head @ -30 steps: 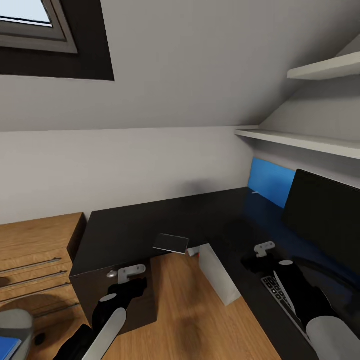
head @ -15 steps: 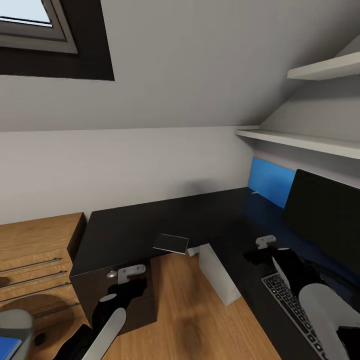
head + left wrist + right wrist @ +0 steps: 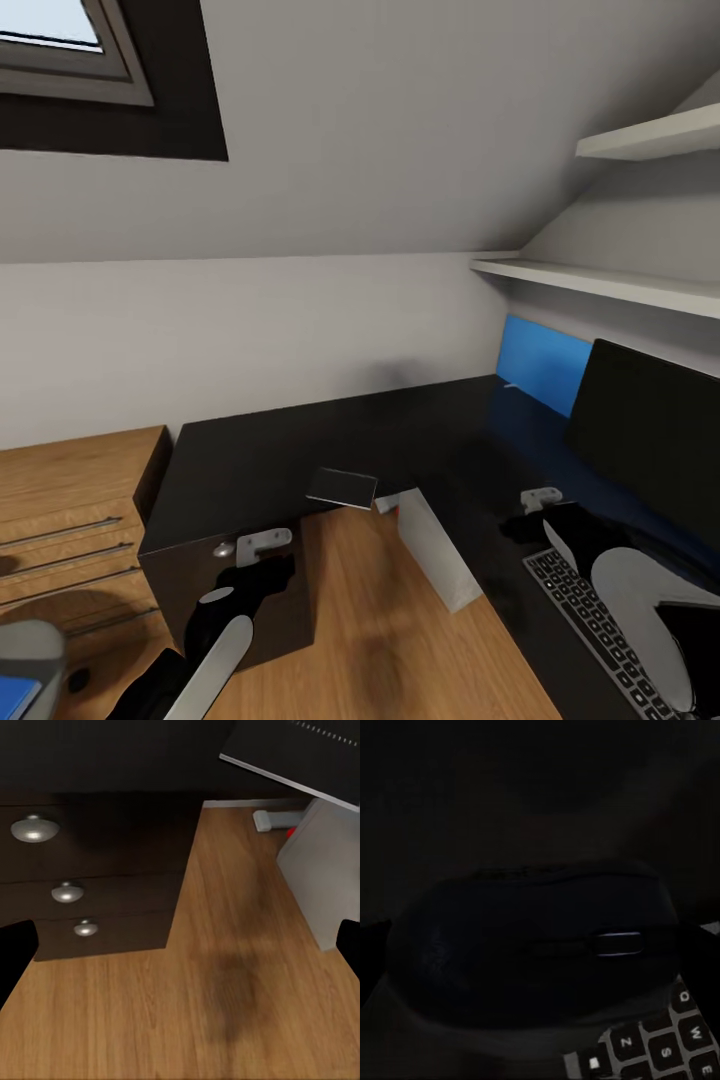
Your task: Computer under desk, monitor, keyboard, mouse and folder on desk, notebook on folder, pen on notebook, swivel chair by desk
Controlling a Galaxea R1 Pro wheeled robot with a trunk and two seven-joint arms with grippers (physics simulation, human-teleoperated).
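On the black desk (image 3: 300, 450), my right gripper (image 3: 538, 503) is shut on the black mouse (image 3: 532, 945), just past the far end of the keyboard (image 3: 590, 620). The keys (image 3: 660, 1046) show beside the mouse in the right wrist view. The monitor (image 3: 650, 430) stands behind them at the right. The dark notebook (image 3: 342, 487) overhangs the desk's inner edge. The pale computer (image 3: 437, 550) stands on the floor under the desk. My left gripper (image 3: 255, 550) hangs open in front of the black drawers (image 3: 90, 877). The swivel chair (image 3: 30, 635) with the blue folder (image 3: 12, 695) peeks in at the lower left.
A wooden chest (image 3: 70, 500) with bar handles stands left of the desk. A blue panel (image 3: 545, 365) leans against the wall behind the monitor, under white shelves (image 3: 600, 285). A small white and red object (image 3: 274, 820) lies on the wood floor (image 3: 225, 967) behind the computer.
My right arm has drawn back and to the right along the desk, taking the mouse with it and uncovering more of the keyboard. The left arm has stayed still.
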